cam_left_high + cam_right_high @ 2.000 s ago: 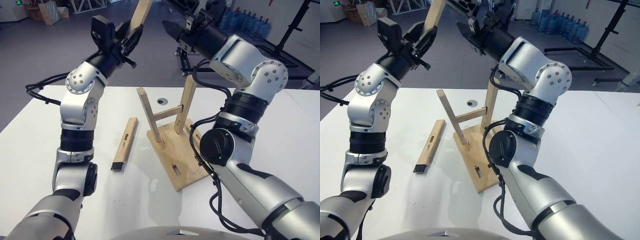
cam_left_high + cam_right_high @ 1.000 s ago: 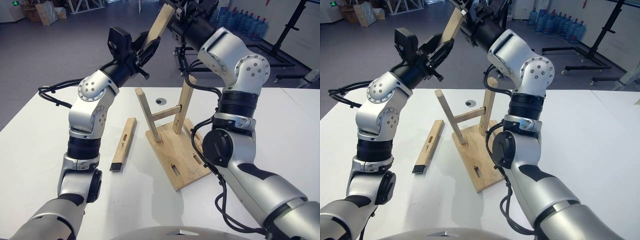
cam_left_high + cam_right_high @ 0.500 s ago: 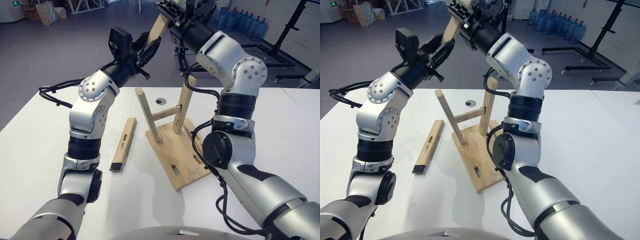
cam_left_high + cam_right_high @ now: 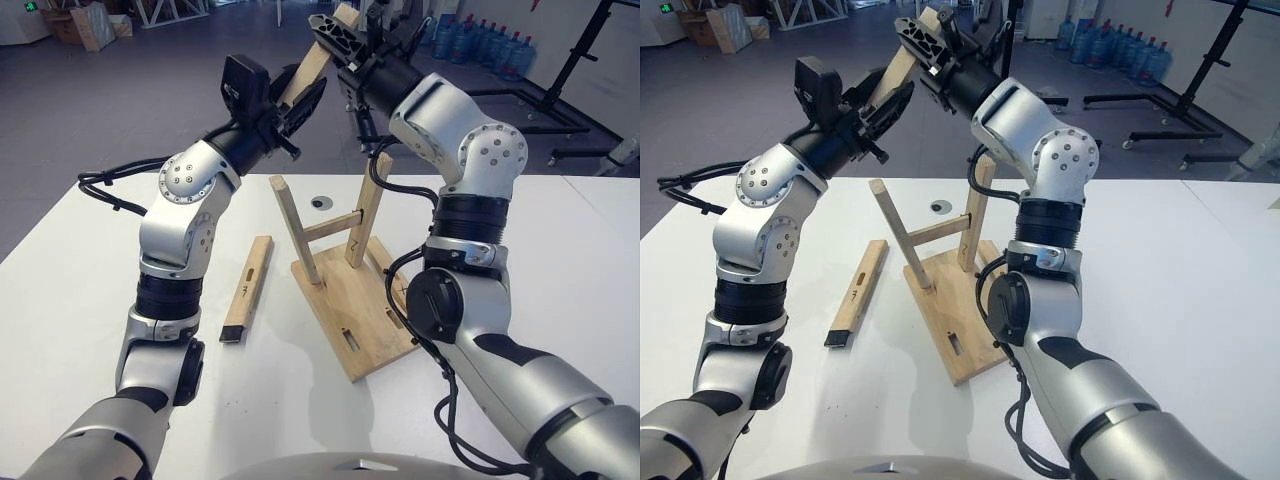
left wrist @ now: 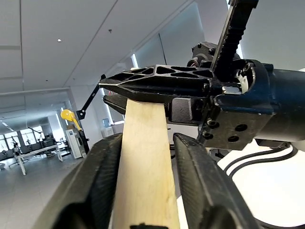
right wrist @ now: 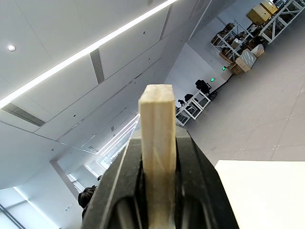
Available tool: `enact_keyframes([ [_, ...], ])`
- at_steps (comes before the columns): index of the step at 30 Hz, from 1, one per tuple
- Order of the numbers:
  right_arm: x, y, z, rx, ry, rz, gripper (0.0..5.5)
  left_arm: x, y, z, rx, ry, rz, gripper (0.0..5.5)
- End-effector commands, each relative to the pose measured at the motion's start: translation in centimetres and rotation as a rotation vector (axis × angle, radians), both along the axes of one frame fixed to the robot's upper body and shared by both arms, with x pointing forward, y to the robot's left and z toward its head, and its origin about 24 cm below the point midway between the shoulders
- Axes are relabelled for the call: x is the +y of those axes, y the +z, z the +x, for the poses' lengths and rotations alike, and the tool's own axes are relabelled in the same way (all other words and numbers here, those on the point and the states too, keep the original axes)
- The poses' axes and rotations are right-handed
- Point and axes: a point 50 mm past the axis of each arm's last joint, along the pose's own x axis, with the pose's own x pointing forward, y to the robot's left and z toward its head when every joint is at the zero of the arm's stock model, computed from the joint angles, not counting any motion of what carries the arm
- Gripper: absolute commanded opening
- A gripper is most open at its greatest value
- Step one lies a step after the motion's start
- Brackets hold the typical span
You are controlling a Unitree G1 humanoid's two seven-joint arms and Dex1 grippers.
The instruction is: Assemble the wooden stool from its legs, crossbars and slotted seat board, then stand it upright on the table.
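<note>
**White table, grey hall**

Matte white table (image 4: 80,300) carries a pale flat board (image 4: 350,310), centre, with two square uprights (image 4: 298,230) joined by a crossbar (image 4: 333,226); a slotted bar (image 4: 248,287) lies left. Top centre, left gripper (image 5: 145,152) and right gripper (image 6: 159,143) both pinch one smooth leg (image 4: 315,62). Blue bottles (image 4: 490,45) upper right.

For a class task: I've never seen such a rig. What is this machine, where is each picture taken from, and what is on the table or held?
A humanoid robot with two arms, each ending in a two-fingered gripper. Two pictures come from its head, two from its wrists. On the table lies the seat board, two legs standing in it joined by a crossbar, a loose leg beside it. The left gripper and right gripper both clamp one raised leg.
</note>
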Motion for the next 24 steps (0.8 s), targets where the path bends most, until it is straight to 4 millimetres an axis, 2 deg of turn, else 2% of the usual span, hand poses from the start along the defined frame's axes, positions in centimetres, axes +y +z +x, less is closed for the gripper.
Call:
enact_keyframes([
  [1, -0.6, 0.1, 0.0, -0.030, -0.042, -0.015, 0.40, -0.2, -1.3, -0.5, 0.035, -0.021, 0.069, 2.52],
  [3, -1.2, 0.4, 0.2, -0.046, -0.078, -0.017, 0.40, 0.3, -1.5, -0.7, 0.039, -0.009, 0.086, 2.81],
  [5, -2.6, 1.3, 0.5, -0.079, -0.143, -0.006, 0.40, 1.5, -0.8, -1.2, 0.023, 0.036, 0.069, 3.13],
  [7, -5.8, 2.9, 0.6, -0.155, -0.264, 0.000, 0.40, 3.1, 1.4, -1.8, 0.016, 0.044, -0.095, 3.43],
  [9, -10.0, 4.4, 0.2, -0.221, -0.398, -0.006, 0.40, 4.9, 3.7, -2.3, 0.017, 0.045, -0.288, 3.72],
  [11, -14.5, 4.4, -1.0, -0.261, -0.529, -0.097, 0.40, 7.3, 5.5, -2.8, 0.039, 0.056, -0.533, 4.01],
  [12, -16.5, 3.2, -1.9, -0.253, -0.590, -0.176, 0.40, 8.6, 6.0, -3.2, 0.056, 0.061, -0.656, 4.19],
  [13, -18.0, 0.9, -2.9, -0.205, -0.628, -0.253, 0.40, 10.3, 5.8, -3.7, 0.081, 0.089, -0.764, 4.23],
  [14, -18.9, -1.6, -3.8, -0.152, -0.644, -0.316, 0.40, 11.7, 5.1, -4.2, 0.108, 0.125, -0.835, 4.23],
  [15, -19.2, -5.3, -4.8, -0.072, -0.641, -0.363, 0.40, 13.0, 3.6, -4.4, 0.155, 0.186, -0.899, 4.23],
  [17, -18.5, -11.2, -6.4, 0.055, -0.619, -0.399, 0.40, 14.4, 0.2, -4.5, 0.263, 0.278, -0.990, 4.23],
  [19, -16.8, -15.6, -7.1, 0.136, -0.580, -0.397, 0.40, 14.5, -3.0, -4.0, 0.375, 0.331, -1.037, 4.23],
  [21, -15.3, -18.1, -7.4, 0.158, -0.554, -0.402, 0.40, 13.7, -5.2, -3.7, 0.451, 0.350, -1.003, 4.23],
  [24, -14.7, -18.9, -7.7, 0.133, -0.585, -0.399, 0.40, 13.1, -6.7, -3.7, 0.494, 0.353, -0.979, 4.23],
])
